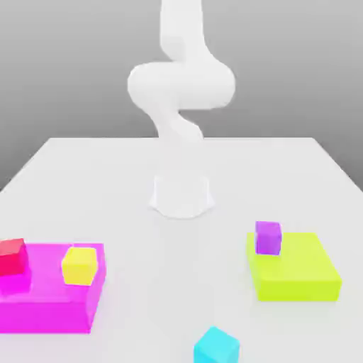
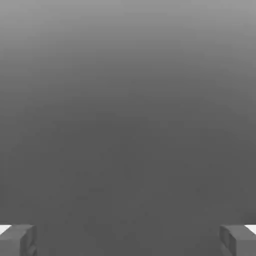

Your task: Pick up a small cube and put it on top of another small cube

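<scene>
- The white arm rises from its round base at the far middle of the white table, bending in an S; its upper part runs out of the exterior view.
- In the hand view the gripper has its two grey fingertips spread wide apart, nothing between them; only grey ground lies beyond.
- The cyan cube sits on the table at the near edge; the red cube rests on the magenta block, at the exterior view's left, beside a yellow cube.
</scene>
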Controlling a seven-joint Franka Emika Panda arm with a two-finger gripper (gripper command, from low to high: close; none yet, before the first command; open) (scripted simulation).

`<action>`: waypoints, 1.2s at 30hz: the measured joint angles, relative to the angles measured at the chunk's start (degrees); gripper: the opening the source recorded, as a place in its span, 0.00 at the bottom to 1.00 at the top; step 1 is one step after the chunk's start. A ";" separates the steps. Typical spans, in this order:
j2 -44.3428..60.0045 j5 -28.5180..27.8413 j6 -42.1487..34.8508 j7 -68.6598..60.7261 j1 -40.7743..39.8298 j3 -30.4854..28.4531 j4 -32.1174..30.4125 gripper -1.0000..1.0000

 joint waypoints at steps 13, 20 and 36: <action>27.50 8.00 8.86 -25.56 10.62 -7.18 -2.16 0.50; 41.83 10.06 13.77 -37.59 12.87 -7.05 -3.38 0.50; 66.76 6.92 27.70 -47.76 11.13 -4.18 -3.16 0.00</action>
